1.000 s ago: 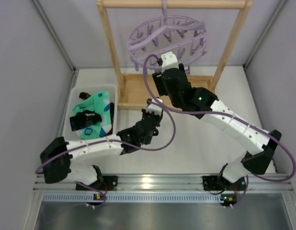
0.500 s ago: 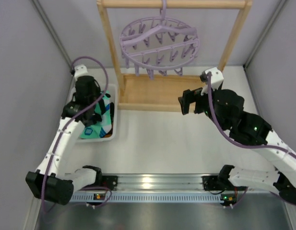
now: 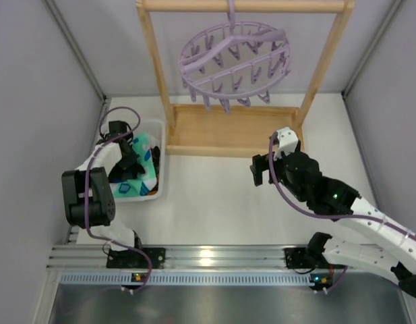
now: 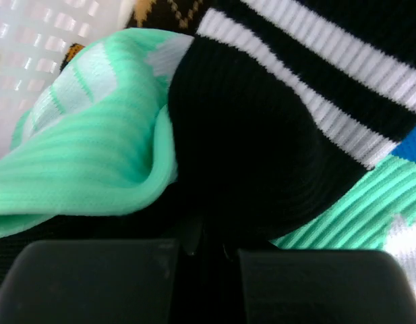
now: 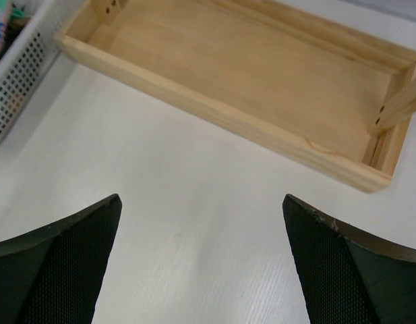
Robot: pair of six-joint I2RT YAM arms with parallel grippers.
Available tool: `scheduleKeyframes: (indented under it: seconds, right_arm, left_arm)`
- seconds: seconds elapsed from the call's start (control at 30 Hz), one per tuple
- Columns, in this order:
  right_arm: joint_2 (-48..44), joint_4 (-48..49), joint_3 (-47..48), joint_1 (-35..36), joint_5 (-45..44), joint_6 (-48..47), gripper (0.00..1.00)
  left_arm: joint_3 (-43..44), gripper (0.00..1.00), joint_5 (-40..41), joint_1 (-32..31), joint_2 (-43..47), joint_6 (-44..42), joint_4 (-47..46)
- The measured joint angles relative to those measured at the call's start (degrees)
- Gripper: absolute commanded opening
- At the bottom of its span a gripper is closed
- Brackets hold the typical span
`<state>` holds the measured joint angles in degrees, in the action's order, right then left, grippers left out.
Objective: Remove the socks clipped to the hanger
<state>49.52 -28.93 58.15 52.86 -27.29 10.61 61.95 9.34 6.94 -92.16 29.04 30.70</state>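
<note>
The lilac hanger (image 3: 234,62) dangles from the wooden frame's top bar, and no socks show on its pegs. The socks (image 3: 141,169) lie heaped in the white basket (image 3: 160,135) at the left. My left gripper (image 3: 129,162) is down among them and shut. Its wrist view is filled by a mint-green sock (image 4: 93,148), a black sock (image 4: 261,142) with white stripes and a scrap of tan diamond pattern (image 4: 168,9), all just beyond the shut left gripper (image 4: 208,244). My right gripper (image 3: 263,169) hovers open over bare table, and nothing lies inside the right gripper (image 5: 201,216).
The light wooden frame (image 3: 154,74) stands at the back on a shallow box base (image 5: 248,88), just ahead of my right gripper. The basket's perforated wall (image 5: 19,74) is to the left of that base. Grey walls close in both sides.
My right gripper has let go, opened wide and pulled back from the hanger to the table in front of the frame. My left arm swung over to the basket. The hanger rocked.
</note>
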Motion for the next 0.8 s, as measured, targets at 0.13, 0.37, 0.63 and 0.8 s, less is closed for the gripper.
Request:
scheduleKeyframes:
  seconds: [0.13,0.37,0.63,0.8]
  right_arm:
    - [-2.3,0.9,-7.2,-2.1,2.4,1.7,0.99]
    - [-6.6,1.9,-8.0,-5.1,4.0,2.0,0.99]
    - [-6.6,1.9,-8.0,-7.0,4.5,2.2,0.99]
    - [-6.6,1.4,-8.0,-8.5,3.8,2.7,0.99]
  left_arm:
    - [-3.5,0.0,1.6,0.0,-0.1,4.5,-4.4]
    - [-4.9,0.66,1.7,0.0,5.1,5.2,-5.4]
    - [-1.3,0.98,-0.2,0.0,17.9,0.3,-1.2]
    - [1.2,0.98,-3.0,0.0,25.3,-3.7,2.1]
